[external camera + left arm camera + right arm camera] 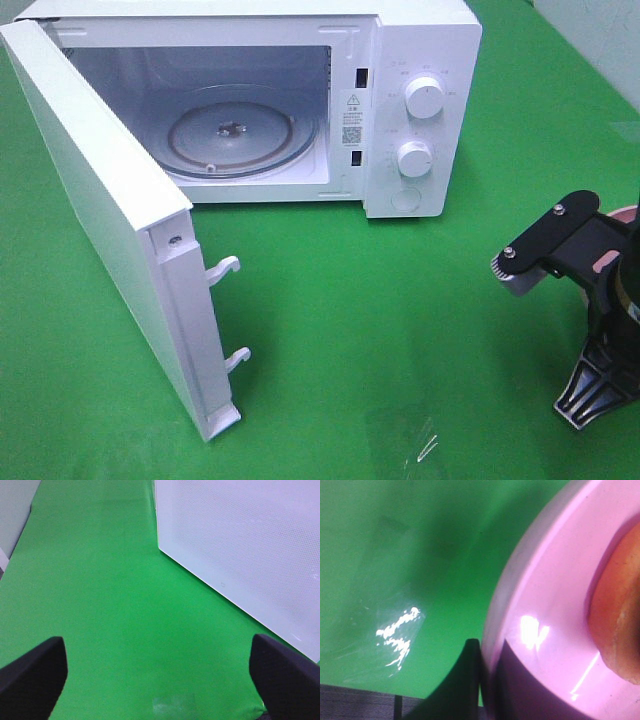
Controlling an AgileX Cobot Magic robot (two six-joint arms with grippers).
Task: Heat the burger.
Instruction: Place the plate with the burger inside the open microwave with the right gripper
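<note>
Right hand [487, 652]: clamped on the rim of the pink plate [555, 580]. The burger [620, 615] sits on that plate, at the right of the green tabletop [400, 300]. My left hand [157, 680] hangs over the tabletop, fingers wide apart, beside the door [240, 545]. Farther back, the microwave [420, 60] stands open, its glass turntable [240, 135] visible inside.

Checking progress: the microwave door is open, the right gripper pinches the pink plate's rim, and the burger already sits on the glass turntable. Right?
Not the last part. The exterior high view shows the glass turntable bare; in the right wrist view the burger lies on the pink plate. The rest holds.
</note>
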